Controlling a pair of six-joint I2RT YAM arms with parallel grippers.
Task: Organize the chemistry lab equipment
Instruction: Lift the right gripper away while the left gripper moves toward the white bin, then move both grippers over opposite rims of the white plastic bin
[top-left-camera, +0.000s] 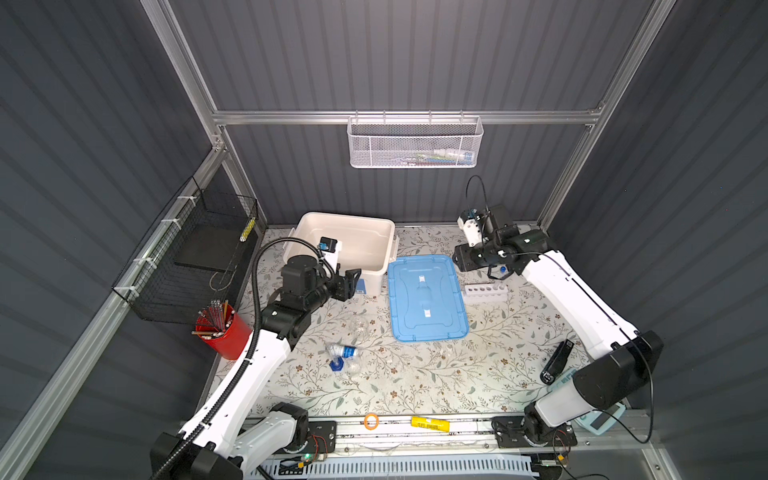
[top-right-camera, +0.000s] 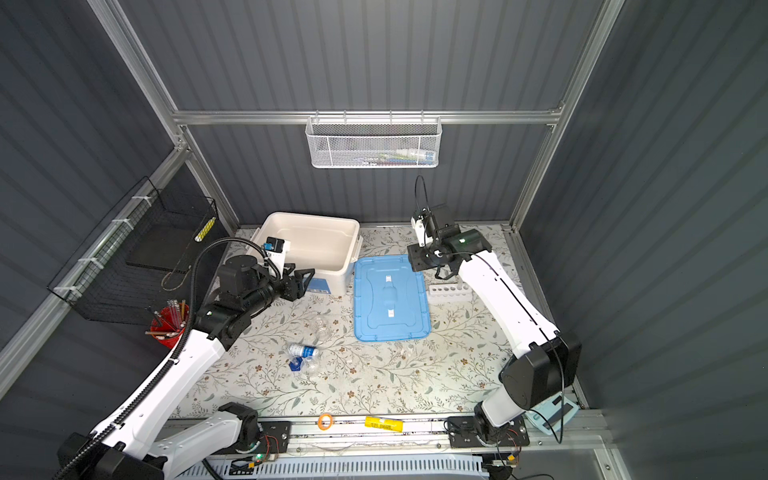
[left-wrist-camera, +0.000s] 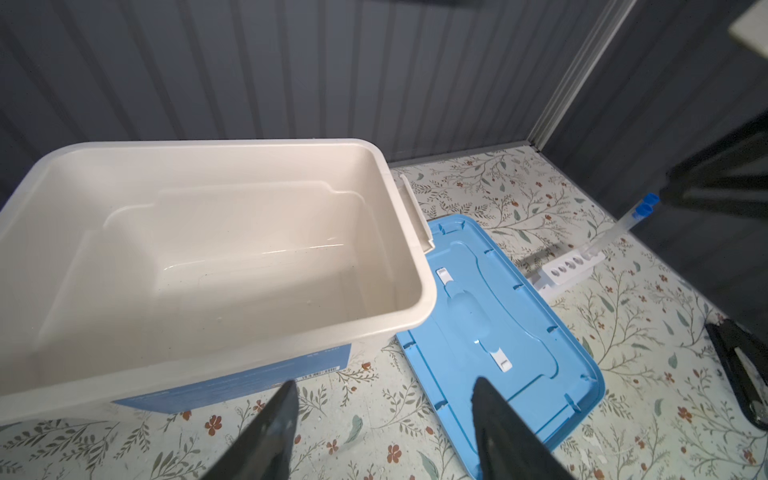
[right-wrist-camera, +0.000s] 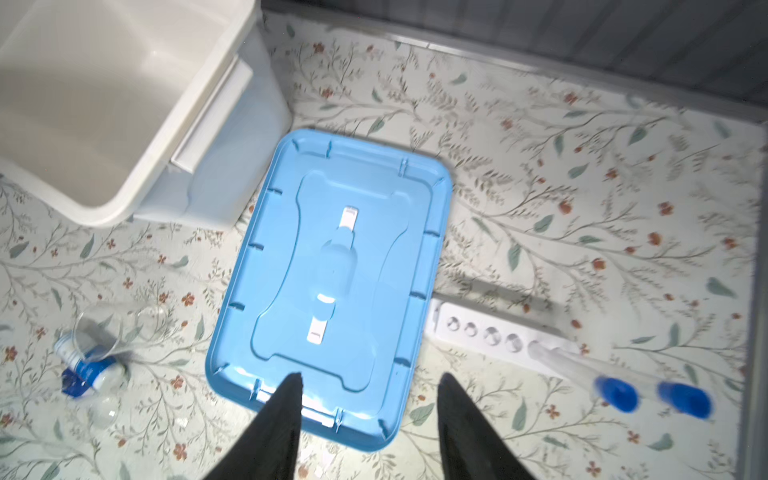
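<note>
A white holed rack (top-left-camera: 484, 289) (right-wrist-camera: 490, 334) lies right of the blue lid, and two blue-capped tubes (right-wrist-camera: 582, 365) (left-wrist-camera: 615, 226) lean in its end holes. My right gripper (right-wrist-camera: 370, 378) (top-left-camera: 458, 261) hangs open and empty above the gap between lid and rack, clear of the tubes. A white blue-labelled bottle (top-left-camera: 345, 351) (right-wrist-camera: 79, 357) lies on its side mid-table with a cylinder's blue hexagonal base (top-left-camera: 336, 365) and a clear round flask (top-left-camera: 353, 368) beside it. Another clear flask (top-left-camera: 358, 326) sits just behind. My left gripper (left-wrist-camera: 384, 384) (top-left-camera: 353, 282) is open and empty by the bin's front corner.
An empty white bin (top-left-camera: 386, 232) (left-wrist-camera: 415, 249) stands at the back, its blue lid (top-left-camera: 428, 299) flat on the table beside it. A red cup of sticks (top-left-camera: 226, 336) is at the left edge. At the right front lie a black tool (top-left-camera: 557, 361) and a pale blue calculator (top-left-camera: 602, 419).
</note>
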